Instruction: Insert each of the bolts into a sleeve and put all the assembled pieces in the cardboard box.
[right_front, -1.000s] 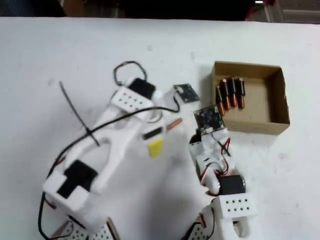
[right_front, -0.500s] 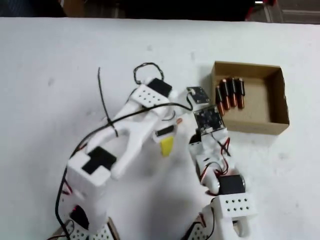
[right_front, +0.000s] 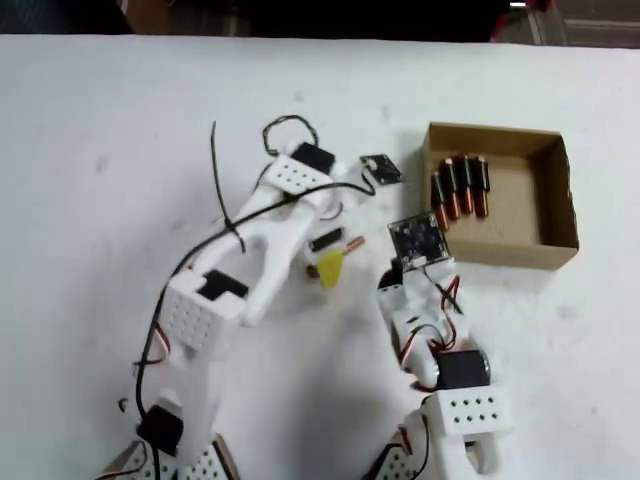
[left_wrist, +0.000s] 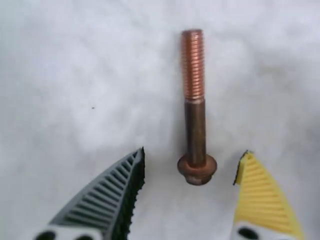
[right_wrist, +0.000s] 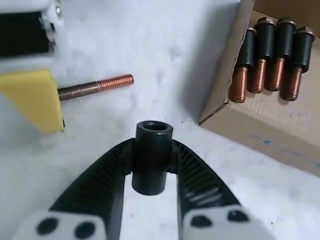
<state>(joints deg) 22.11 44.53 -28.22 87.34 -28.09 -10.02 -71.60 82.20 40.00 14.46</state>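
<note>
White and faintly mottled, the counter (right_front: 120, 100) lies matte under both arms, with a dark strip of room along the top edge of the high view; at the upper right of that view sits the cardboard box (right_front: 500, 255), open-topped, square and plain brown; four assembled pieces (right_front: 460, 188) lie in it side by side against its left wall, each a smooth black collar over a copper thread. Near the centre of the high view a single bolt (right_front: 348, 243) lies flat on the counter; it is copper-coloured, with a flanged head, a plain shank and a finely threaded end (left_wrist: 195, 110).

The left arm (right_front: 250, 250) rises from the lower left, folds at the elbow and leans toward the centre, with a black cable (right_front: 215, 170) looping over it; the left end effector (right_front: 335, 252) is spread wide, its ribbed grey finger (left_wrist: 107, 200) and ribbed yellow finger (left_wrist: 260, 195) flanking the bolt's head without touching it. The right arm (right_front: 425, 310) comes up from the bottom edge, right of centre, and its base is cut off there; its wrist board covers the fingers from above. The right end effector (right_wrist: 152, 150) is clamped on a sleeve (right_wrist: 151, 160), a short black cylinder held upright with its bore open on top, near the box's corner (right_wrist: 260, 130) and the bolt's threaded tip (right_wrist: 97, 86).
</note>
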